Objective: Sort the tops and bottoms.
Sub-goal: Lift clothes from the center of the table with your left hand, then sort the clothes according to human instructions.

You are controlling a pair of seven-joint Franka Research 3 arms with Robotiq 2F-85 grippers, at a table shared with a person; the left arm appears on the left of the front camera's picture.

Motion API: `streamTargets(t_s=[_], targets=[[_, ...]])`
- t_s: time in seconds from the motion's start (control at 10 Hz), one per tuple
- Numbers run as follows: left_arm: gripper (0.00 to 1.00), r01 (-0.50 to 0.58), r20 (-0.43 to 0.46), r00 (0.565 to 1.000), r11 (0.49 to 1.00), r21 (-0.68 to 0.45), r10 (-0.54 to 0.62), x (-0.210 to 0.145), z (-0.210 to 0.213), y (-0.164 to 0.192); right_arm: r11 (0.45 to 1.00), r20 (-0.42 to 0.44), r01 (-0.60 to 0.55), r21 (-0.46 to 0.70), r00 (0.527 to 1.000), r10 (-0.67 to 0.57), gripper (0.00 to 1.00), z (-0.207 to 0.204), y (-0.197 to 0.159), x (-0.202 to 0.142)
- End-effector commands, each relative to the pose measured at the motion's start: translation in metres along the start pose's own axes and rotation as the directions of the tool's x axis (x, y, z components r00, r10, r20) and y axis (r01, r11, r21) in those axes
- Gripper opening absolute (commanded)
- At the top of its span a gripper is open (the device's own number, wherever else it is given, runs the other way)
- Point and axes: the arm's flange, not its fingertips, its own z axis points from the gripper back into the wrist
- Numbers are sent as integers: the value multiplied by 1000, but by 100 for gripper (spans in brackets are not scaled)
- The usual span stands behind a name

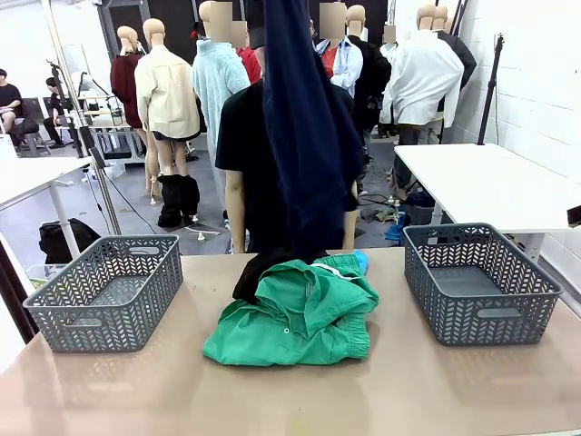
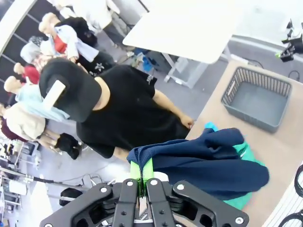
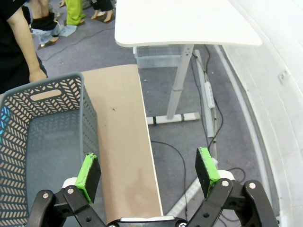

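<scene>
A long dark navy garment (image 1: 304, 136), one of the bottoms, hangs from above the picture's top edge down to the pile at the table's middle. In the left wrist view my left gripper (image 2: 142, 177) is shut on a fold of this navy garment (image 2: 208, 161), which drapes away below it. On the table lies the emerald green garment (image 1: 300, 313), with a black garment (image 1: 259, 268) tucked under its far left side. A corner of the sky-blue top (image 1: 361, 262) peeks out at the pile's far right. My right gripper (image 3: 147, 172) is open and holds nothing, above the table's right edge beside the right basket (image 3: 28, 142).
Two grey baskets stand on the table, one at the left (image 1: 54, 318) and one at the right (image 1: 490, 313), both with nothing inside. A person in a black shirt (image 1: 241, 154) stands at the far side behind the pile. A white table (image 1: 490, 182) stands beyond the right basket.
</scene>
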Motion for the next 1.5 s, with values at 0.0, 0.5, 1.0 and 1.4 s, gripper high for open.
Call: streamTargets(t_s=[0.0, 0.5, 1.0, 1.4], targets=[[0, -14, 31, 999, 1000, 15, 14, 18, 15, -1, 1000, -4, -5, -3, 1000, 5, 100, 2, 1, 1], [0, 3, 23, 1000, 1000, 1, -3, 6, 12, -5, 1000, -4, -5, -3, 1000, 5, 100, 2, 1, 1], [0, 3, 23, 1000, 1000, 1, -3, 6, 12, -5, 1000, -4, -5, -3, 1000, 5, 100, 2, 1, 1], [0, 3, 23, 1000, 1000, 1, -3, 6, 12, -5, 1000, -4, -5, -3, 1000, 5, 100, 2, 1, 1]])
